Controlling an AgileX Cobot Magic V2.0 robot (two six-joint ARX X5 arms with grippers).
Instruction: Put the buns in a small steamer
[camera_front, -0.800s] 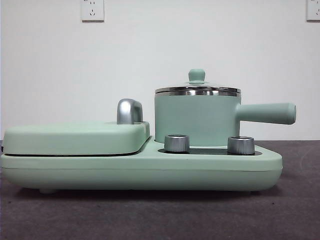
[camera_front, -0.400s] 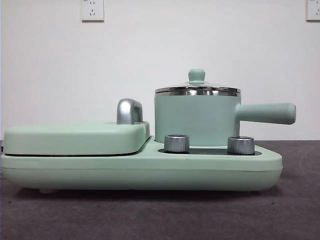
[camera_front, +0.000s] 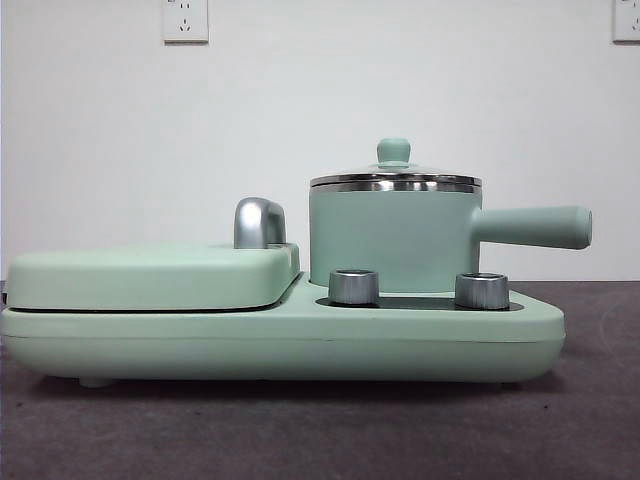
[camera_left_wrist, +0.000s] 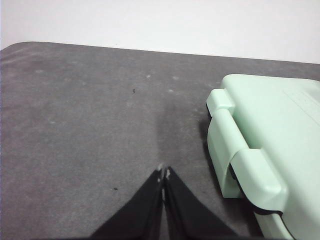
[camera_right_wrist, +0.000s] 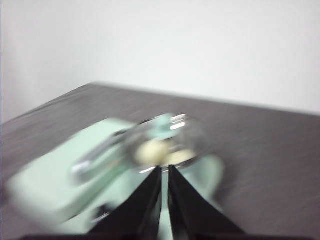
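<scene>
The small steamer (camera_front: 395, 235) stood on the right half of a mint green cooker base (camera_front: 280, 340), its long side handle (camera_front: 535, 226) pointing right and its green-knobbed glass lid (camera_front: 394, 172) seated on the steel rim. Two chrome knobs (camera_front: 354, 286) sat on the base just in front of the pot. The flat hinged griddle (camera_front: 150, 275) occupied the left half, closed, with its chrome handle (camera_front: 258, 222) upright beside the steamer. The base rested on the dark grey counter (camera_front: 320, 430).

Right wrist view was motion-blurred. The right pincer (camera_right_wrist: 164, 170) hung above the steamer with only a thin slit between its jaw tips, clamped on nothing. Through the lid, two pale shapes, the buns (camera_right_wrist: 152, 151), lay inside the pot; blur prevented telling which bun was which.

The left pincer (camera_left_wrist: 163, 173) hovered over bare counter beside the hinge end of the griddle, jaws pressed together, nothing between them.

Neither arm appeared in the front view.
</scene>
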